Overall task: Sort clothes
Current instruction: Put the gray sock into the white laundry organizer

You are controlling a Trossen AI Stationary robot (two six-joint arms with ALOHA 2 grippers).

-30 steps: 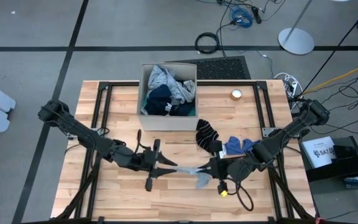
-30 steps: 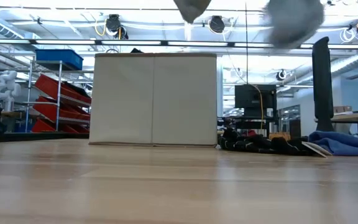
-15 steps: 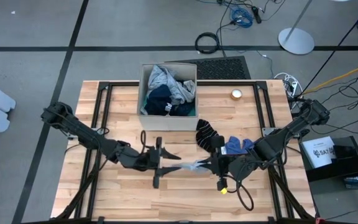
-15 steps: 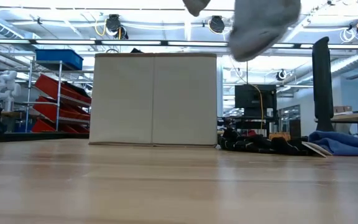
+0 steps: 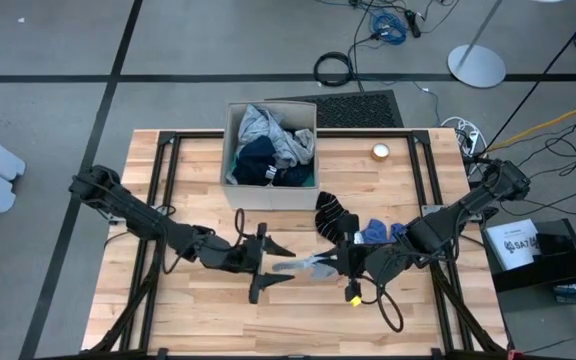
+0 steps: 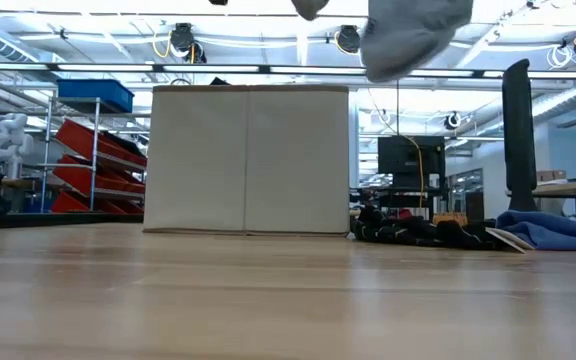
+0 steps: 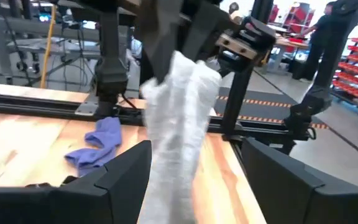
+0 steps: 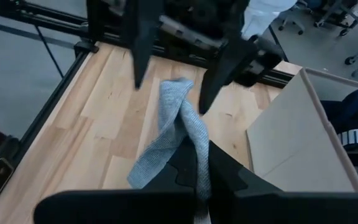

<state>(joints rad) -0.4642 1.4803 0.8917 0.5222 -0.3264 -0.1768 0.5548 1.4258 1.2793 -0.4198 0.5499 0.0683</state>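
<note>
Grey sock (image 5: 306,265) hangs between my two hands, clear of the worktop (image 5: 198,310). Right hand (image 5: 340,262) is clamped on one end of it; in the right wrist view the fabric trails forward from the pinch. Left hand (image 5: 271,266) sits just across from it with its fingers spread either side of the other end, not closed on it; I judge that spread is there to receive the sock or straighten it. Striped black socks (image 5: 330,217) and small blue pieces (image 5: 380,235) lie on the worktop just behind my right hand, so they look unsorted as yet. Beige box (image 5: 270,190), beyond both hands, already holds grey and navy garments (image 5: 268,145)
</note>
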